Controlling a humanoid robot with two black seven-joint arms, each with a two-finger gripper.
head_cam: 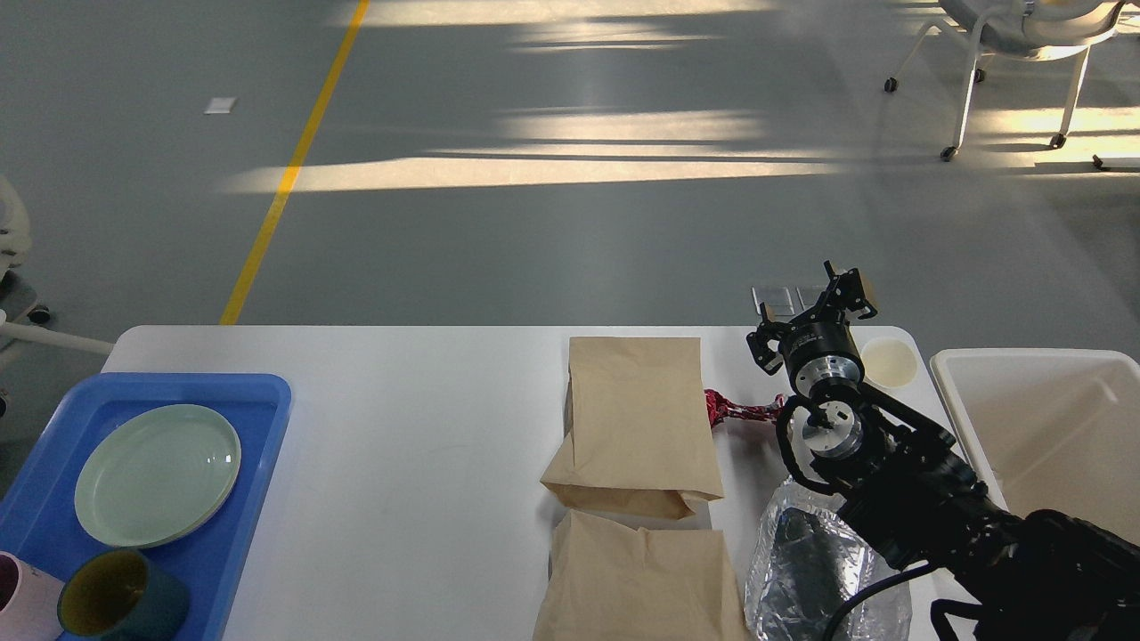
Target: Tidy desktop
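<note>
1. Right gripper hovers over the desktop's far right corner; jaws are fully open, seemingly empty.
2. Bags lie left of it; cream disc just right.

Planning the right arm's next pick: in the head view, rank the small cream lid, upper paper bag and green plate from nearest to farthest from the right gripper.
From the right gripper:
1. Cream lid, just right of it.
2. Upper paper bag, mid-desktop, leftward.
3. Green plate, in the blue tray, far left.
</note>
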